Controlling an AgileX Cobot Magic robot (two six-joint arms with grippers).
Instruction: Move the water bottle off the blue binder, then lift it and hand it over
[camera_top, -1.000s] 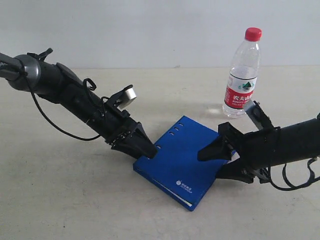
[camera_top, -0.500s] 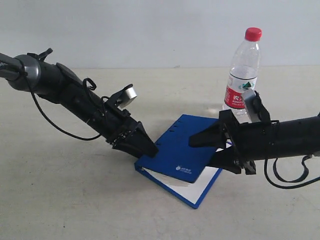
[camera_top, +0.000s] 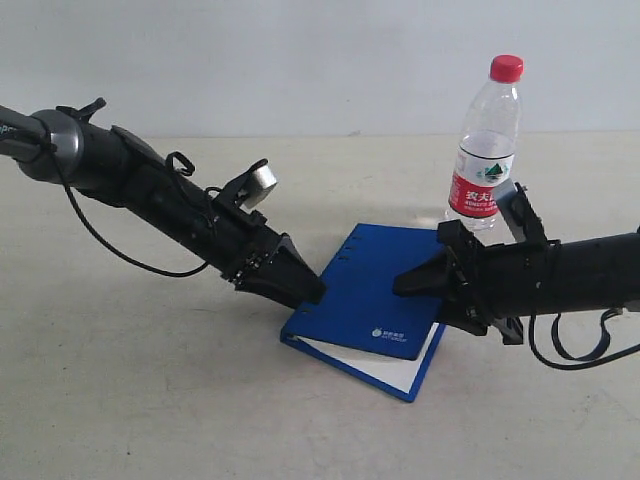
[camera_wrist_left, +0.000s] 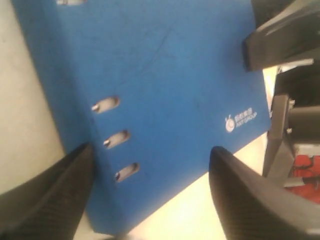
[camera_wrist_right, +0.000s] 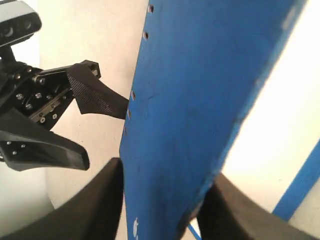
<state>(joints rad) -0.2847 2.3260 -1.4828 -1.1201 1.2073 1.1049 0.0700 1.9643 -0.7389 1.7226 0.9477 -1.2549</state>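
The water bottle (camera_top: 487, 150), clear with a red cap and a red-and-white label, stands upright on the table behind the blue binder (camera_top: 375, 290), off it. The binder's cover is raised on the right, and white pages (camera_top: 400, 365) show beneath it. My right gripper (camera_top: 420, 290) is closing on the cover's free edge; in the right wrist view the blue cover (camera_wrist_right: 195, 100) runs between its fingers (camera_wrist_right: 95, 210). My left gripper (camera_top: 308, 290) is open at the holed spine edge. In the left wrist view its fingers (camera_wrist_left: 50, 200) straddle the binder's corner (camera_wrist_left: 165, 85).
The beige tabletop (camera_top: 150, 400) stretches around the binder. A plain pale wall (camera_top: 300, 60) closes the back. The right arm (camera_top: 580, 275) lies low just in front of the bottle. The left arm's cable (camera_top: 110, 250) hangs close to the table.
The right gripper has partly closed on the cover's edge and raised it, baring white pages. The binder has shifted slightly right, and the left gripper has followed its spine edge.
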